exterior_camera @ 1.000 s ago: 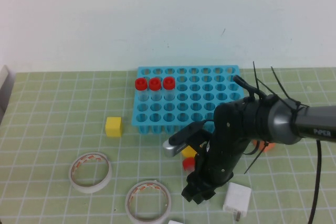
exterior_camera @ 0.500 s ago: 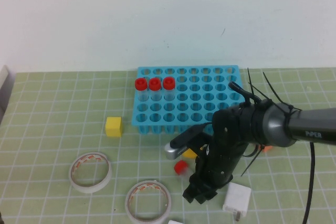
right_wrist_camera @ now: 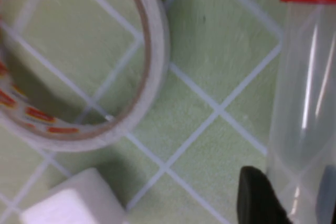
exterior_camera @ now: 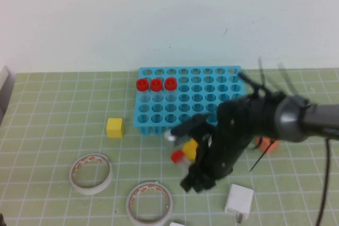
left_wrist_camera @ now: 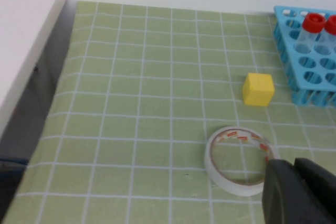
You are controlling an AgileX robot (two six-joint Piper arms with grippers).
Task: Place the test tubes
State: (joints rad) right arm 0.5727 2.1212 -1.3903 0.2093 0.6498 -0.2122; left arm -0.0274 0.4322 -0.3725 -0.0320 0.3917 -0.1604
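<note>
A blue test-tube rack (exterior_camera: 190, 101) stands at the middle of the mat, with three red-capped tubes (exterior_camera: 156, 86) in its left holes. My right gripper (exterior_camera: 183, 149) hangs just in front of the rack, shut on a clear test tube with a red cap (exterior_camera: 177, 156). In the right wrist view the tube (right_wrist_camera: 302, 103) runs between the two dark fingers (right_wrist_camera: 257, 195), which touch its sides. My left gripper (left_wrist_camera: 294, 163) is shut and holds nothing; it hovers beside a tape roll (left_wrist_camera: 236, 156). The rack (left_wrist_camera: 310, 61) is far from it.
Two tape rolls (exterior_camera: 91, 173) (exterior_camera: 149, 203) lie on the near part of the mat. A yellow cube (exterior_camera: 115, 127) sits left of the rack, and a rounded yellow object (exterior_camera: 190, 146) is by the right gripper. A white block (exterior_camera: 239, 200) and an orange object (exterior_camera: 266, 144) lie under the right arm.
The right gripper has closed on the lying tube. Its red cap slid left, then rose toward the rack with the arm. The left gripper has stayed put.
</note>
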